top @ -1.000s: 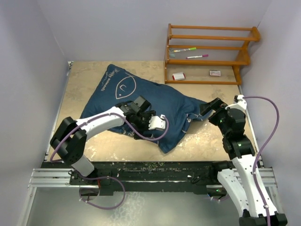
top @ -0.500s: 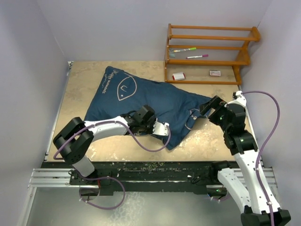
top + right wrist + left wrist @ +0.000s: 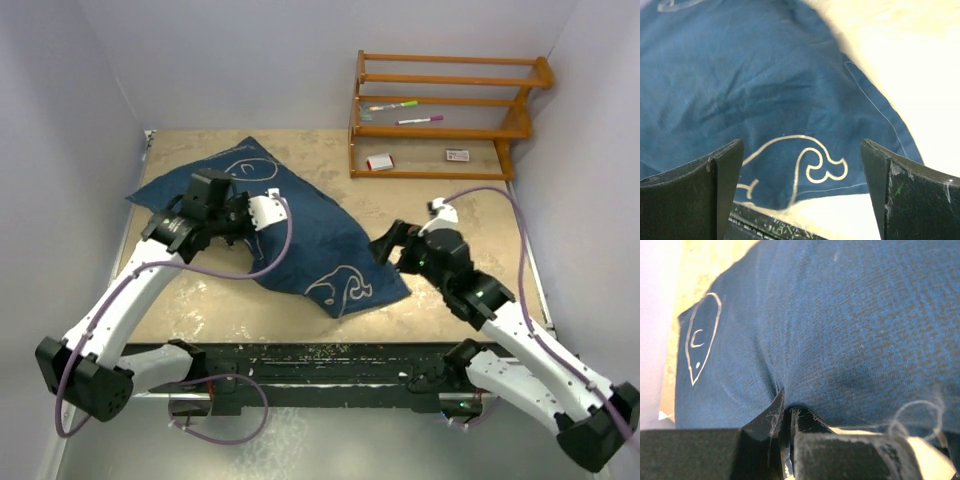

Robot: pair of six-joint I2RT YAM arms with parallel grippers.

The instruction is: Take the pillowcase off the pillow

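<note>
Left gripper (image 3: 788,422) pinching pillowcase (image 3: 320,235) fold, navy fabric bearing pale line drawings, right gripper (image 3: 802,190) hovering spread above its corner

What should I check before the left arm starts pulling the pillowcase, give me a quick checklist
1. Left pincer shut on the pillowcase fabric: ok.
2. Right pincer open, holding nothing: ok.
3. Right pincer near the pillowcase's near corner with the swirl drawing: ok.
4. Pillow visible or held down: cannot tell, no cream fabric shows.
5. Wooden shelf clear of both arms: ok.
</note>
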